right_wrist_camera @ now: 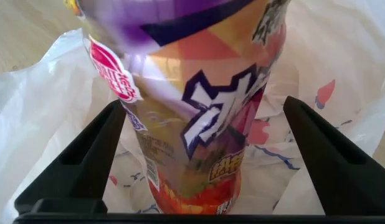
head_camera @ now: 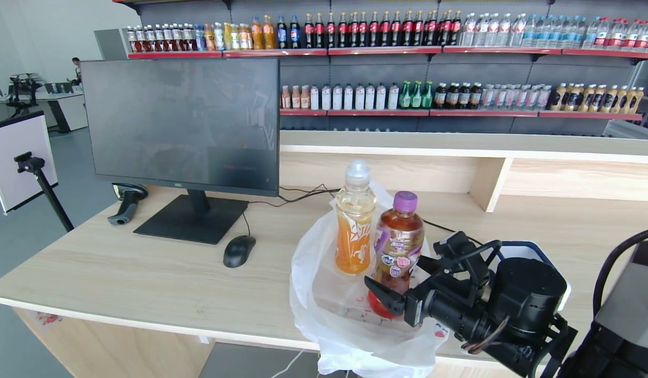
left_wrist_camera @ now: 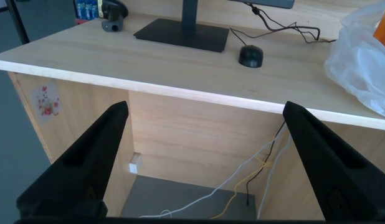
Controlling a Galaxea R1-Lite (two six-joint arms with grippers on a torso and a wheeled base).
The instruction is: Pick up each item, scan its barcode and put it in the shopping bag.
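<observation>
A tea bottle with a purple cap (head_camera: pixel 399 242) stands upright inside the white shopping bag (head_camera: pixel 324 294) on the wooden counter. Beside it in the bag stands an orange drink bottle with a white cap (head_camera: pixel 355 220). My right gripper (head_camera: pixel 414 273) is open, its fingers on either side of the purple-capped bottle's lower half. From the right wrist, the bottle (right_wrist_camera: pixel 199 112) sits between the wide-set fingers (right_wrist_camera: pixel 86 168) over the bag (right_wrist_camera: pixel 342 62). My left gripper (left_wrist_camera: pixel 205 162) is open and holds nothing, in front of the counter's edge (left_wrist_camera: pixel 180 93). A black barcode scanner (head_camera: pixel 125 202) rests to the left of the monitor's stand.
A large monitor (head_camera: pixel 182 121) on a black stand and a black mouse (head_camera: pixel 238 250) occupy the counter's left half, with cables running behind. A blue-rimmed white container (head_camera: pixel 523 248) sits behind my right arm. Drink shelves line the back wall.
</observation>
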